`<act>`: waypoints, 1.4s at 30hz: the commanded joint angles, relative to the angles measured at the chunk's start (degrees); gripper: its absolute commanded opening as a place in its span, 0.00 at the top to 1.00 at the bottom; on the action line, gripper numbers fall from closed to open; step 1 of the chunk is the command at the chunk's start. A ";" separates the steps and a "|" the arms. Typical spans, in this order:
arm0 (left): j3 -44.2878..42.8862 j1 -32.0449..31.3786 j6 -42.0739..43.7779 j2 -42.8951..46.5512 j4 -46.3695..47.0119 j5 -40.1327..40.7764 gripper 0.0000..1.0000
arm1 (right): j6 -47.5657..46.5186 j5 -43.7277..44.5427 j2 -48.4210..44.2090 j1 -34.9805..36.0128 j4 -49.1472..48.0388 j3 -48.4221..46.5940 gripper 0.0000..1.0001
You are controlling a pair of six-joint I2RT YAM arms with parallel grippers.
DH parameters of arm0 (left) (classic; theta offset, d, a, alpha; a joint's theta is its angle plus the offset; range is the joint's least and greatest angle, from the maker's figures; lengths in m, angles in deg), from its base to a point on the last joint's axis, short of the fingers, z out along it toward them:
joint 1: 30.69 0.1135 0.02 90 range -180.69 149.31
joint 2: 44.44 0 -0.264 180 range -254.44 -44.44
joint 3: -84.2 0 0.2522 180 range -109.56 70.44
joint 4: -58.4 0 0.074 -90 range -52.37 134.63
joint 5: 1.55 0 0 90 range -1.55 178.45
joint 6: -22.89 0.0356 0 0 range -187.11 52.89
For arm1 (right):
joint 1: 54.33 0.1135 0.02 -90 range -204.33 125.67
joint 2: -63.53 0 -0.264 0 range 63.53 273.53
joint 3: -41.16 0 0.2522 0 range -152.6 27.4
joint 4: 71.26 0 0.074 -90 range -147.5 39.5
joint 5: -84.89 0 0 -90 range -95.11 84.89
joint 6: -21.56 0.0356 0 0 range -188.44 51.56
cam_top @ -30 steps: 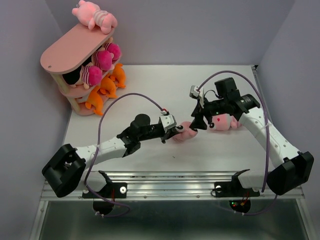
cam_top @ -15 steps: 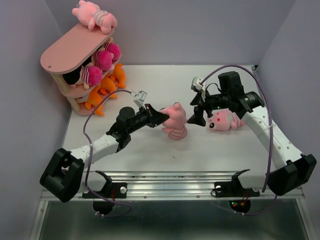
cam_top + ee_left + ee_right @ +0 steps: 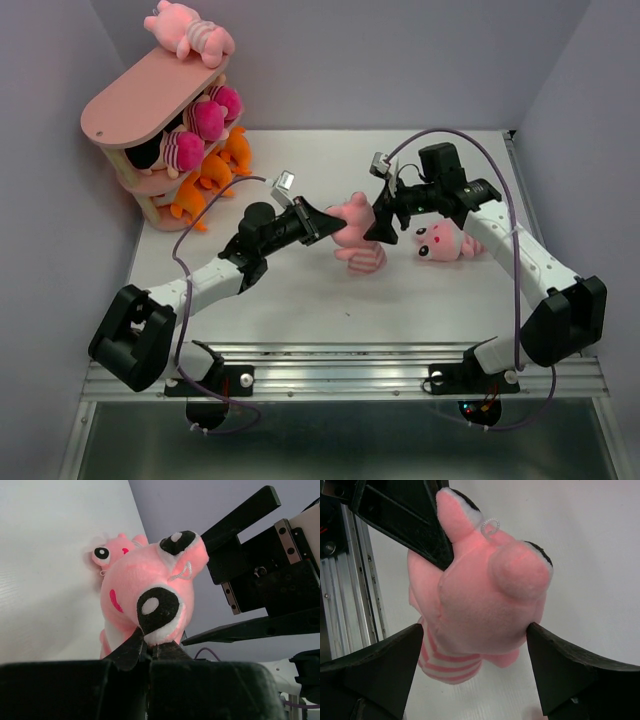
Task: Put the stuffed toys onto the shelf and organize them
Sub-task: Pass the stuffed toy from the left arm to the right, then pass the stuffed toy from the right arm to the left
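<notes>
The left gripper [image 3: 327,228] is clamped on the face of a pink striped toy [image 3: 358,238], well right of the shelf [image 3: 140,112]. The right gripper [image 3: 381,224] stands wide apart, its jaws flanking that toy's head.

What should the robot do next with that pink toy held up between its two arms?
Probably close the right gripper on the pink striped toy: its open fingers flank the toy's head, while the left gripper holds it aloft.
</notes>
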 commanded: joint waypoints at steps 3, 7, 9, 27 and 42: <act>-1.43 -0.34 -3.85 0.16 7.82 -2.56 1.00 | 6.46 -3.02 0.62 1.10 -9.23 -0.02 0.43; -1.16 -0.43 -4.47 0.24 9.58 -2.73 1.00 | 9.10 -2.23 1.50 1.10 -11.35 -0.10 0.75; -0.90 -0.43 -3.95 0.59 9.76 -2.65 0.96 | 10.16 -1.88 1.68 1.10 -11.79 -0.19 0.96; -0.02 -2.35 35.57 25.20 -9.40 8.69 0.13 | 31.51 0.23 4.13 -7.16 -10.74 -6.34 0.99; 9.99 -20.82 75.66 24.33 -8.53 22.05 0.13 | 31.88 -3.11 12.22 -7.69 -3.18 -17.07 0.99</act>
